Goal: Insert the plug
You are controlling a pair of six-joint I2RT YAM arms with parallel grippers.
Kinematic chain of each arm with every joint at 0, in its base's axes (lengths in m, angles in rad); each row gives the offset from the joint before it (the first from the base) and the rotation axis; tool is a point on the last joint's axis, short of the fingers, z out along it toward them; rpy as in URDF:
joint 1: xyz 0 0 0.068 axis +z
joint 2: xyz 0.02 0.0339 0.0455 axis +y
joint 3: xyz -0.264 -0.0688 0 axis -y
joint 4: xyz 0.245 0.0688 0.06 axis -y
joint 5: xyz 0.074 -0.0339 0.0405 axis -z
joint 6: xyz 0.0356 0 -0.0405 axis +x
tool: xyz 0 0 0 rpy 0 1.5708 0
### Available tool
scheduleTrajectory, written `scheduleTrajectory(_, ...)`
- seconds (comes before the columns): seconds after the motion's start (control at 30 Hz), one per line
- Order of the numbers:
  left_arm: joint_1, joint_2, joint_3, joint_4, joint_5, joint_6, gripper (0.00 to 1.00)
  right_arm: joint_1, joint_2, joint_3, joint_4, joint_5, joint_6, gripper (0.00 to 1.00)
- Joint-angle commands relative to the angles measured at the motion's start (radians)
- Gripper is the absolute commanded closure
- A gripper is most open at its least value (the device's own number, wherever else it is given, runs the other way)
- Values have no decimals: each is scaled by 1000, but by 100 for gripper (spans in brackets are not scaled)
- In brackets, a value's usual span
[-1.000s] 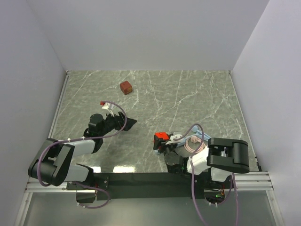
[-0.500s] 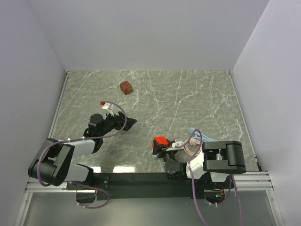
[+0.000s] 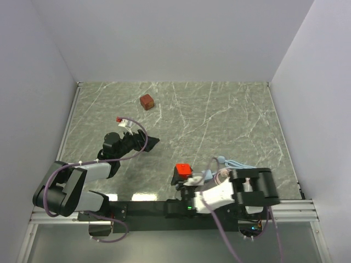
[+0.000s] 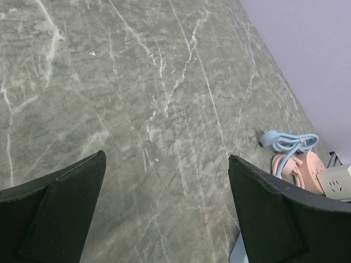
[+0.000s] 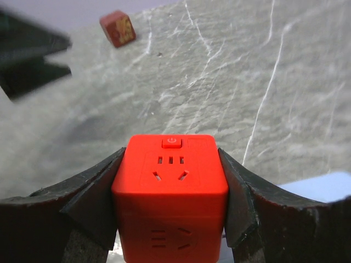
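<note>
The plug (image 5: 171, 186), a bright red cube with socket slots and a power button on its top face, is clamped between my right gripper's (image 5: 171, 156) two black fingers. In the top view the plug (image 3: 182, 169) is held near the table's front edge by my right gripper (image 3: 183, 174). A corner of the light blue power strip (image 5: 323, 186) shows at the right of the plug. My left gripper (image 3: 152, 142) is open and empty over bare table at the left, and the left wrist view (image 4: 165, 159) shows its jaws wide apart.
A darker brownish-red cube (image 3: 146, 102) lies at the far middle of the table and also shows in the right wrist view (image 5: 118, 28). A coiled light blue cable (image 3: 237, 163) lies by the right arm. The left wrist view shows that cable (image 4: 288, 141), a pink part (image 4: 304, 167) and a white cube (image 4: 337, 183).
My right gripper has carried the plug leftward and nearer the front edge, and the right arm has swung round. The left arm has not moved.
</note>
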Motion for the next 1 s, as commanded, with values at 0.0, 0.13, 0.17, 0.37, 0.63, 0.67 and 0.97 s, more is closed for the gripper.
scheduleTrajectory(0.0,2,-8,1,59,23,12,0,62,311,178,-1655,33,1519,100)
scheduleTrajectory(0.13,-1,-13,2,38,3,15,1,41,213,166,-1501,130,1527,100)
scheduleTrajectory(0.17,1,-13,2,44,9,10,0,41,190,180,-1600,134,1530,100)
scheduleTrajectory(0.37,1,-12,14,27,15,16,1,34,-50,193,-1664,124,1263,100)
scheduleTrajectory(0.63,1,-30,11,13,15,19,0,-54,-131,420,-1664,123,713,100)
scheduleTrajectory(0.67,1,-30,13,13,17,19,1,-71,-100,440,-1664,119,641,100)
scheduleTrajectory(0.97,1,-24,17,12,26,18,1,-165,141,704,-1665,91,284,100)
